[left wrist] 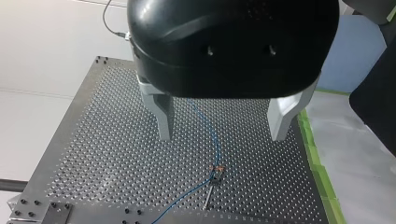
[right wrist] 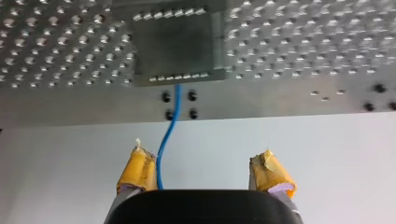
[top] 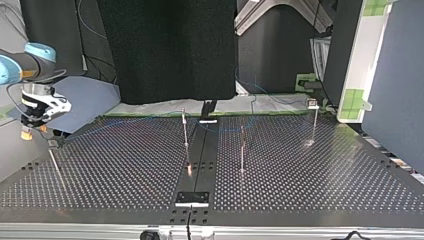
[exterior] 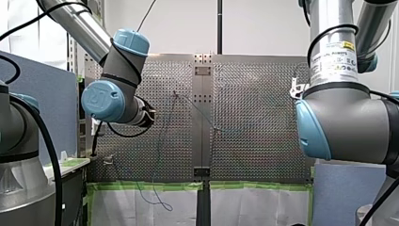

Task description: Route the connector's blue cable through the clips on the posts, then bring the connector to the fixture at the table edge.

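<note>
Blue cable (left wrist: 215, 144): in the left wrist view it lies on the table (left wrist: 102, 140), running between my left gripper's (left wrist: 222, 135) metal fingers (left wrist: 161, 116) to the clip post (left wrist: 216, 171) ahead, and bends at the post's orange top. Left claw is spread wide, holds nothing and hangs above the table.

Front view: the cable hangs over the green-taped edge left of the centre strip (exterior: 202, 117) and climbs to a post near the strip's left. It then crosses to a second post just right of the strip. Beyond that it's too faint to follow.

Right wrist view: the cable leaves the dark fixture plate (right wrist: 177, 44) at the table edge, between four screws, and passes just beside the inner face of one yellow pad (right wrist: 137, 170). My right gripper (right wrist: 201, 154) is spread, not pinching it; contact, can't tell. In the top view that gripper sits well left of the centre strip. Connector: can't make it out.
</note>
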